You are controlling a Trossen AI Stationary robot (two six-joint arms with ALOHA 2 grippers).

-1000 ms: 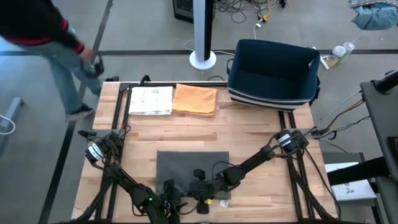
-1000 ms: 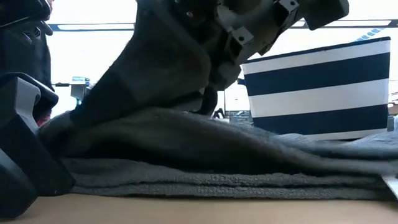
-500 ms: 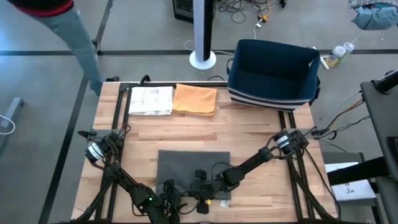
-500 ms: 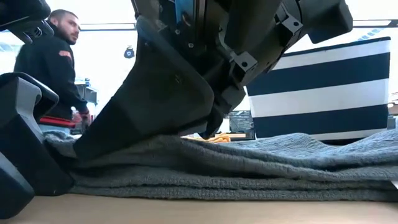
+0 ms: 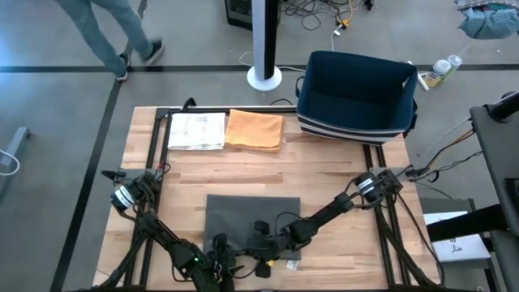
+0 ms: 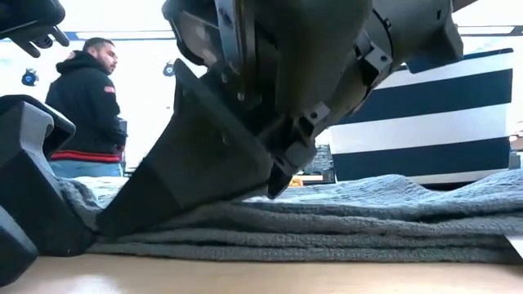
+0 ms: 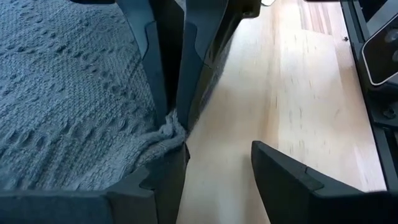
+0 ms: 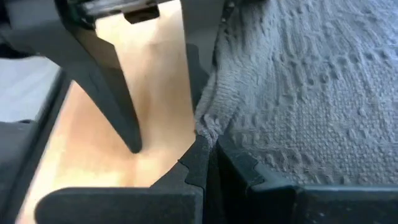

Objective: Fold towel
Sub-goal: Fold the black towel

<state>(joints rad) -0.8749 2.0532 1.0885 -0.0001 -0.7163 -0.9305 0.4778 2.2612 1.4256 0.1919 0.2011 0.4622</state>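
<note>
High view: the grey towel [image 5: 250, 221] lies flat on the wooden table [image 5: 324, 174], at its near edge between the two arms; the left gripper [image 5: 220, 253] and right gripper [image 5: 261, 243] meet at the towel's near hem. A folded orange cloth [image 5: 255, 130], a white sheet [image 5: 197, 130] and a striped basket [image 5: 357, 89] sit at the far side. Low view: the towel rests in stacked layers, a dark gripper pressed onto its top. Left wrist view: the fingers [image 7: 292, 180] stand apart, with the hem touching one of them and nothing clamped. Right wrist view: the fingers [image 8: 242, 168] are closed together, pinching the towel's corner. Judgement: the step in hand is laying the folded edge down; next, the right gripper must open to release the corner, and the left gripper move away.
</note>
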